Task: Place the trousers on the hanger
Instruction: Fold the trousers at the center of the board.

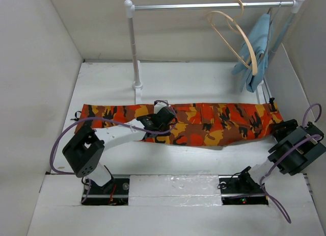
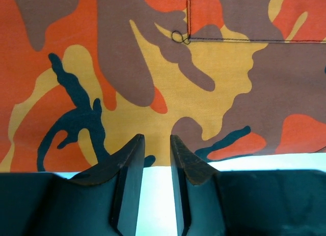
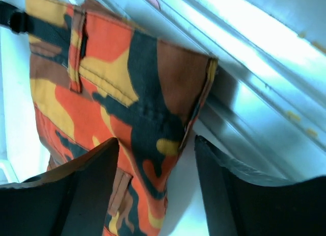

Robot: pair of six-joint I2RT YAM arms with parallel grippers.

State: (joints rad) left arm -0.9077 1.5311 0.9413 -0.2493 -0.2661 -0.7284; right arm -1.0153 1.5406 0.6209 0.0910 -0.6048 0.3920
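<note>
The camouflage trousers [image 1: 214, 123] lie flat across the table, waistband at the right. The tan wooden hanger [image 1: 238, 38] hangs empty on the rail at the back right. My left gripper [image 1: 154, 128] is over the near edge of the trousers, about mid-length. In the left wrist view it [image 2: 157, 139] is open by a narrow gap, with its tips at the cloth's [image 2: 204, 83] hem and bare table between the fingers. My right gripper [image 1: 277, 128] is at the waistband end. In the right wrist view it [image 3: 157, 141] is wide open around the waistband corner [image 3: 153, 119].
A white rack post [image 1: 134, 47] stands behind the trousers and carries the metal rail [image 1: 204, 6]. A light-blue cloth [image 1: 257, 45] hangs at the rail's right end. The rack's metal base bar [image 3: 254, 93] runs close beside the waistband. White walls close in both sides.
</note>
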